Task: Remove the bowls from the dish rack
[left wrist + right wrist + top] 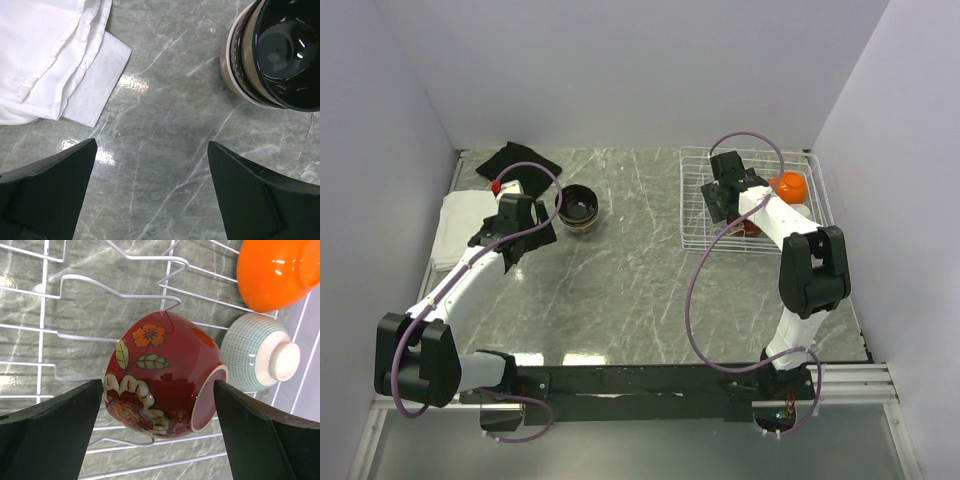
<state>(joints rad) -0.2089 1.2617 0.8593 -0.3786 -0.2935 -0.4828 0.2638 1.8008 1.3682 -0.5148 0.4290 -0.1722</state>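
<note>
Right wrist view: the red floral bowl (160, 375) lay on its side in the dish rack (43, 315), at the table's (165, 100) far right. It sat between the wide-spread fingers of the right gripper (159, 387), with no contact evident. Judged glazed ceramic: rigid, slippery, breakable. Best taken across the belly. The left gripper (152, 145) stood wide apart, holding nothing, near a dark bowl (280, 55).
</note>
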